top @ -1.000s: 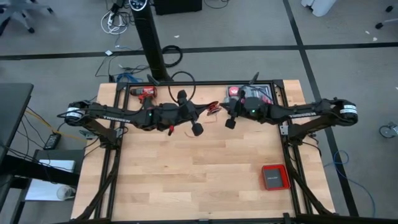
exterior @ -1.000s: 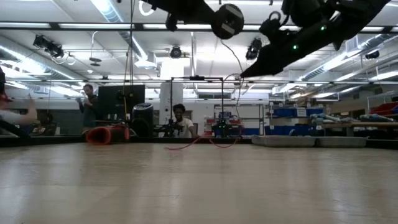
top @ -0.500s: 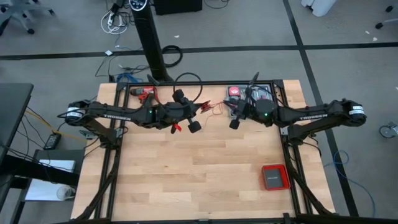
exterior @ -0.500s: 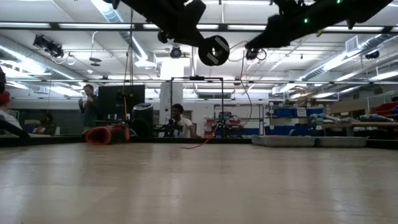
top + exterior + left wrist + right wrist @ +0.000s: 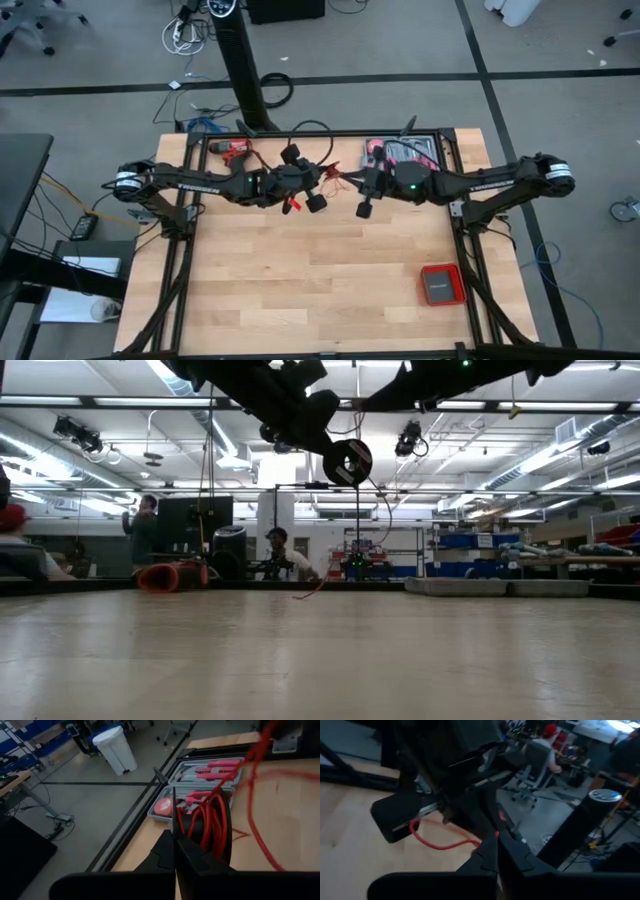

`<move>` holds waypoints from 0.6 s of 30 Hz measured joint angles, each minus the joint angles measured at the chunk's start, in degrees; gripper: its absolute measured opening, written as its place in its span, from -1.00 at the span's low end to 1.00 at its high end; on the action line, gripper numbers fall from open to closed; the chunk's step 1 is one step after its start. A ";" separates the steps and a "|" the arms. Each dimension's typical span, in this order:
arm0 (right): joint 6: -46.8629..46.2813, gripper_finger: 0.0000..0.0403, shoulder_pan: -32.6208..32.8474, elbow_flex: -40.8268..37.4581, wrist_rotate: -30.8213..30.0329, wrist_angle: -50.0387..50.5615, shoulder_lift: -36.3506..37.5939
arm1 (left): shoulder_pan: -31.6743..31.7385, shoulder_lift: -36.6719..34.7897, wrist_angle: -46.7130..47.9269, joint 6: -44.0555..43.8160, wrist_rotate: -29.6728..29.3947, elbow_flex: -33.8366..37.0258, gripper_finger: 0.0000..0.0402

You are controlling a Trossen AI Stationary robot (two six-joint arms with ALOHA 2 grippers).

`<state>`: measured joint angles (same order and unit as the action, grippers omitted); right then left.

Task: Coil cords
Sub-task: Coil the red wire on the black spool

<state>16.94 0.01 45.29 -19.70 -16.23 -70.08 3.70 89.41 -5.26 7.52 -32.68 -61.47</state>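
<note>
The thin red cord looks light and floppy, so pinch it near the loops. Left gripper is clamped on cord; right gripper is closed.

i see the cords as thin red loops bunched together, hanging above the table's far middle; one loose strand seems to trail down toward the wood.
</note>
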 joint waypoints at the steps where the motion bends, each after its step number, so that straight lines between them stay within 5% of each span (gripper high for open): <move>1: -0.41 -1.00 0.00 0.84 0.47 0.69 -0.81 | 0.00 0.00 0.01 -0.45 0.00 0.00 -1.00; 18: -3.36 -1.00 -0.06 4.73 3.87 2.73 -10.18 | -0.42 -0.22 -5.81 -3.19 0.61 -0.66 -1.00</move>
<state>13.58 -0.05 50.02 -15.83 -13.50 -80.26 3.29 89.19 -11.07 4.34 -32.07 -62.13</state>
